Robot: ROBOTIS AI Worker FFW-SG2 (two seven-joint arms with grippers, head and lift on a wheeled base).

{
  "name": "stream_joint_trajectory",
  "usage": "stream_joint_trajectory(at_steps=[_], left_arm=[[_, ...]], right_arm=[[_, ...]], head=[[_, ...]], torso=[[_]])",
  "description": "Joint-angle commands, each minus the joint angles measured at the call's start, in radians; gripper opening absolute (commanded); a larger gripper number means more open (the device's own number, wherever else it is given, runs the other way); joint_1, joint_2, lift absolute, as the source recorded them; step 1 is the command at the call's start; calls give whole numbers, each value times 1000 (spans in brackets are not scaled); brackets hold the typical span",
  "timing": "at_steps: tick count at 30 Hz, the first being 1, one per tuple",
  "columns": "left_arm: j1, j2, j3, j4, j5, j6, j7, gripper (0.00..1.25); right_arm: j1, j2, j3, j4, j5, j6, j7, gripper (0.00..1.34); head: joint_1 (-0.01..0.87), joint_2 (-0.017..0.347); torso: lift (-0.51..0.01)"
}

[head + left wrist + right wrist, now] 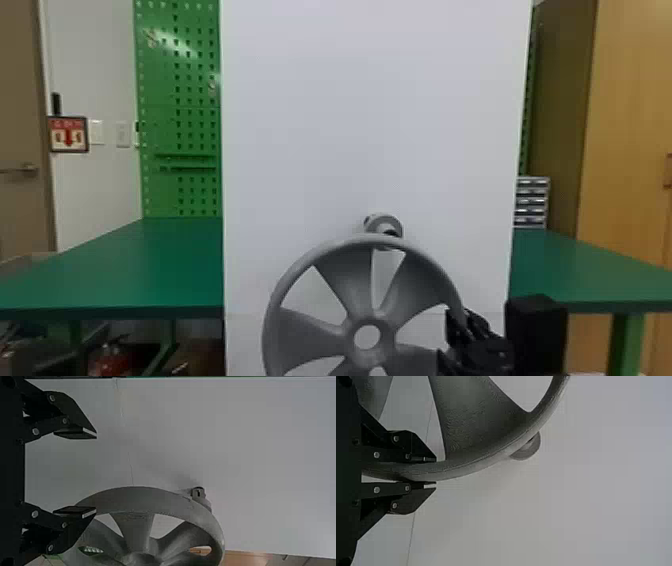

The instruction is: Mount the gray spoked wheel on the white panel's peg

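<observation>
Gray spoked wheel [330, 260]: upright, off the peg [392, 222], its hub hole lower than the peg and slightly to the left. Peg shows just above the rim. My right hand [436, 471] pinches the rim at the wheel's right side, below and right of the peg. Left hand [96, 474]: fingers spread, empty, lower than the peg. White panel [375, 125] stands behind the peg; green table [125, 270] to both sides of it.

Step in hand, my reading: lifting the hub to the peg. Best raise it clear of the peg's tip, shift a little right, square the face to the panel, then push straight on. One-sided hold may let the wheel twist; left hand could steady the far rim.
</observation>
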Motion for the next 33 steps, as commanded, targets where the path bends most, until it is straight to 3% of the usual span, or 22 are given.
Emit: stream_joint_trajectory(at_steps=[1, 7, 17, 33], left_arm=[[-2, 0, -2, 0, -1, 0, 0, 683], [-2, 0, -3, 0, -1, 0, 0, 684], [-3, 5, -8, 0, -1, 0, 0, 684], [-11, 14, -21, 3, -5, 2, 0, 684]], right_arm=[[-26, -2, 8, -55, 4, 82, 0, 104], [-55, -6, 5, -104, -3, 174, 0, 104], [-103, -15, -1, -119, -21, 226, 0, 104], [-178, -21, -83, -116, -90, 271, 0, 104]], head=[[123, -8], [123, -8], [123, -8], [123, -8]], torso=[[-398], [-398], [-398], [-398]])
